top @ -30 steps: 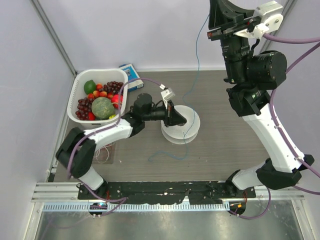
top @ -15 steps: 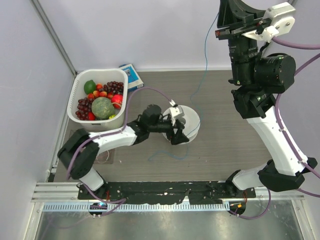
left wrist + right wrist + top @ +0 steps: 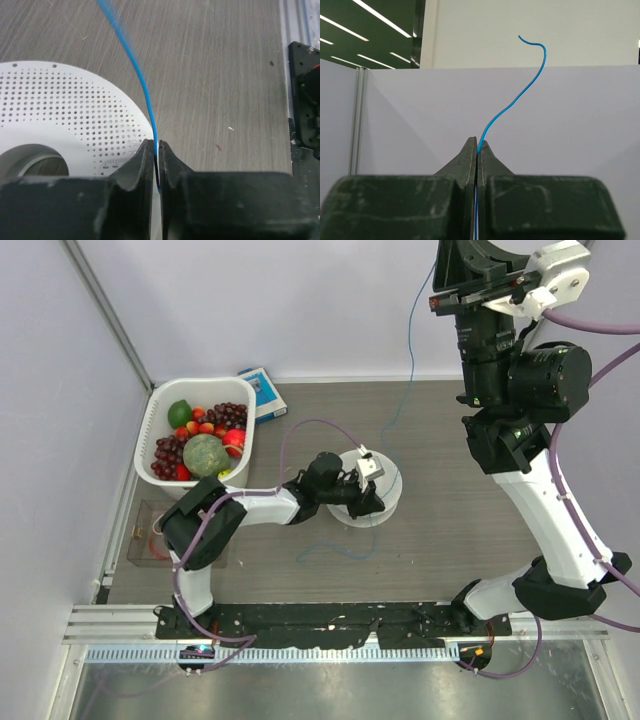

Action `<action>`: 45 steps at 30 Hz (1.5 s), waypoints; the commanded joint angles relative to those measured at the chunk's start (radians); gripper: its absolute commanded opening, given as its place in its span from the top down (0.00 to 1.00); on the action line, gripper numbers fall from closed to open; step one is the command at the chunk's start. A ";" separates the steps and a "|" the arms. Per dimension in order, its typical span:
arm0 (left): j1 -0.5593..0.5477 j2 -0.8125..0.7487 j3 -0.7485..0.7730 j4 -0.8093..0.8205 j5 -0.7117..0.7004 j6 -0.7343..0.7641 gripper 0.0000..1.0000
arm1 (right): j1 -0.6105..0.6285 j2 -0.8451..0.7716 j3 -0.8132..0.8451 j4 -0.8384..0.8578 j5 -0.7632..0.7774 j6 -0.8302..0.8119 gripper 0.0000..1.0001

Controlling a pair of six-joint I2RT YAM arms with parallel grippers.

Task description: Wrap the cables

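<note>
On the grey wood-grain table (image 3: 450,540), the left gripper (image 3: 156,148) pinches the hair-thin blue cable (image 3: 142,85) beside the white perforated spool (image 3: 70,115), the raised right gripper (image 3: 477,145) pinches it near its free end; excess tension may slip it free

Thin blue cable (image 3: 143,85), loosely curved

A fruit basket (image 3: 150,430) stands beside a blue box (image 3: 262,390).

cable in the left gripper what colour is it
Blue. The cable shows best in the left wrist view.
</note>
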 commanded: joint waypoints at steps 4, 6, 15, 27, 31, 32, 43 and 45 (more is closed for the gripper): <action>0.015 -0.237 0.028 -0.095 0.100 -0.083 1.00 | -0.001 -0.046 -0.036 0.016 0.000 -0.035 0.99; 0.069 -0.326 0.051 -0.230 0.111 -0.109 1.00 | -0.001 -0.070 -0.079 0.016 0.006 -0.039 0.99; 0.250 -0.229 0.520 -0.663 -0.114 -0.130 1.00 | -0.001 -0.215 -0.327 -0.001 -0.069 -0.076 0.99; -0.099 0.374 1.210 -0.453 -0.180 -0.327 1.00 | -0.006 -0.296 -0.324 -0.102 0.183 -0.239 0.99; -0.155 0.422 1.307 -0.396 -0.183 -0.302 1.00 | -0.047 -0.325 -0.324 -0.084 0.219 -0.257 0.99; -0.158 0.428 1.336 -0.398 -0.188 -0.292 1.00 | -0.052 -0.331 -0.324 -0.081 0.222 -0.263 0.99; -0.195 0.368 1.358 -0.257 -0.180 -0.166 1.00 | -0.067 -0.347 -0.335 0.016 0.205 -0.318 0.99; -0.198 0.381 1.336 -0.200 -0.150 -0.199 1.00 | -0.069 -0.344 -0.327 0.023 0.207 -0.326 0.99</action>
